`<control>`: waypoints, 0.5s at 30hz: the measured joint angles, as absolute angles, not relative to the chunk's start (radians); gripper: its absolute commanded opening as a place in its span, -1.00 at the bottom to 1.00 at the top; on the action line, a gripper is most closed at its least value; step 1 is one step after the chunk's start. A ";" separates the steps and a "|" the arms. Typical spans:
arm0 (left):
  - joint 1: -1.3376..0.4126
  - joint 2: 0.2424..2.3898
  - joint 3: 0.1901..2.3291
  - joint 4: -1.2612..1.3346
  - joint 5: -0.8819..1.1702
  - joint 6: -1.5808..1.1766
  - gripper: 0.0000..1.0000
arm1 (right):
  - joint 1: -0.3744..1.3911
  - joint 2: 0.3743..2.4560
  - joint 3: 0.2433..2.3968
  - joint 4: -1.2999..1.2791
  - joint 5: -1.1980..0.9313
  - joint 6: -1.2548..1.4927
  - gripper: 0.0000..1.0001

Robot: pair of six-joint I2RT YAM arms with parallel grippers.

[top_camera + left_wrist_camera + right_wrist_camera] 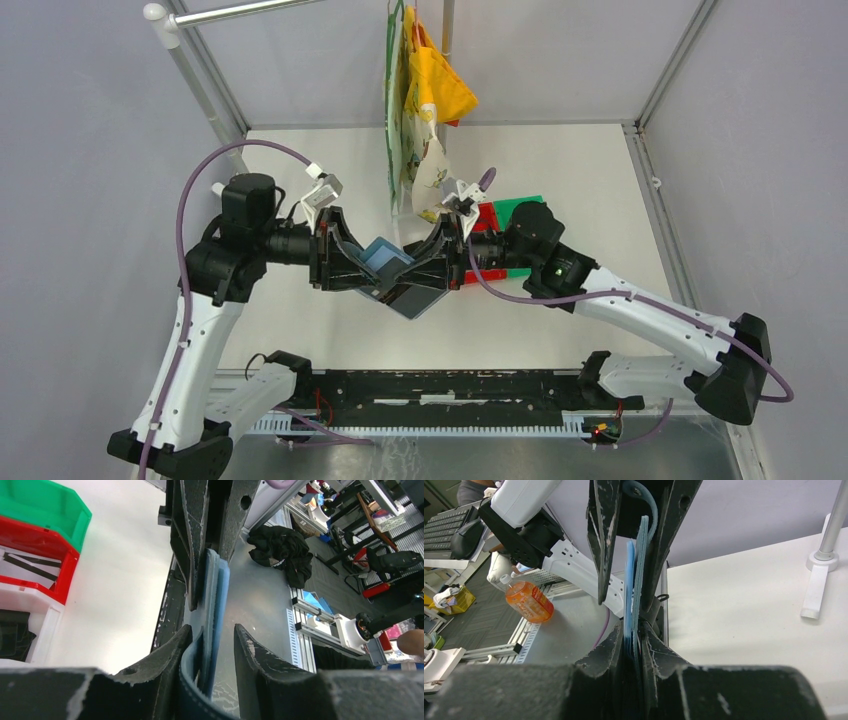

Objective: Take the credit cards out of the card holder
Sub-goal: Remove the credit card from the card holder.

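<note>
The teal-blue card holder hangs in mid-air between both grippers over the table's middle. My right gripper is shut on its edge, and the blue layers run straight up from its fingers. My left gripper is open around the opposite edge: the holder rests against one finger, with a gap to the other. A dark flat panel hangs at the holder's lower side. I cannot tell whether that panel is one of the credit cards or a flap. No card shows apart from the layers.
Green, red and white bins stand side by side on the table behind the right arm. Cloth bags hang from the frame just behind the grippers. A white post stands at the far left corner.
</note>
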State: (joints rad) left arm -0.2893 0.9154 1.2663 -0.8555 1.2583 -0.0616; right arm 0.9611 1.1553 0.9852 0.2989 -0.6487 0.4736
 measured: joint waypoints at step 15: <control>-0.282 0.939 1.264 -1.033 1.263 0.181 -0.96 | 0.962 1.229 1.064 0.200 -0.707 0.453 -1.00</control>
